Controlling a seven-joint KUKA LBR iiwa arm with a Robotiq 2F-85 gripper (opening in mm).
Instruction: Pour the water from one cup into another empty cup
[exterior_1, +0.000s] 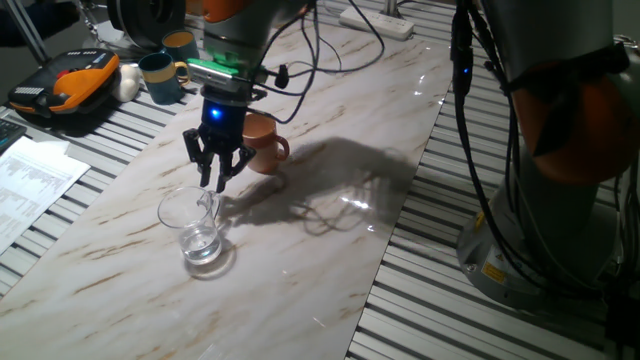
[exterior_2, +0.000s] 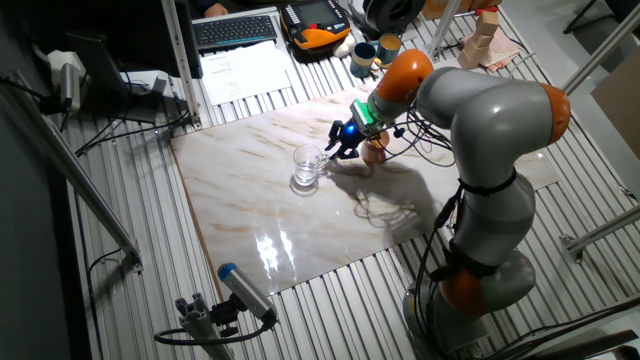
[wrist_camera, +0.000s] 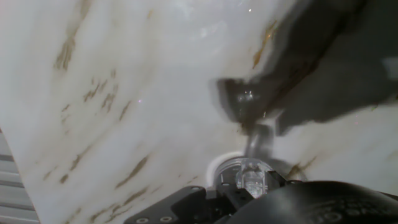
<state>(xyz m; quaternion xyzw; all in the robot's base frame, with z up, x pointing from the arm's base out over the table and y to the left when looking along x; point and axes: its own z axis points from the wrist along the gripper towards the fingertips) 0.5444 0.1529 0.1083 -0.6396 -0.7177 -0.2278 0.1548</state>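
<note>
One cup, a clear glass mug (exterior_1: 193, 228), stands upright on the marble slab with the water (exterior_1: 203, 249) low in its base. My gripper (exterior_1: 214, 186) reaches down from above at the mug's right side. Its fingers converge on the clear loop handle (exterior_1: 210, 206), and the jaws are part open. In the hand view the handle (wrist_camera: 257, 144) runs up from between the fingers, with the mug's rim (wrist_camera: 219, 167) beside it. The other empty cup, a terracotta mug (exterior_1: 264, 144), stands just behind the gripper. In the other fixed view the glass mug (exterior_2: 307, 168) is left of the terracotta mug (exterior_2: 374, 151).
Two mugs, one of them dark teal, stand at the back left by an orange-and-black case (exterior_1: 72, 85). Papers (exterior_1: 30, 180) lie off the slab's left edge. Cables (exterior_1: 330, 40) trail over the back of the slab, and the robot's base (exterior_1: 560, 150) rises on the right.
</note>
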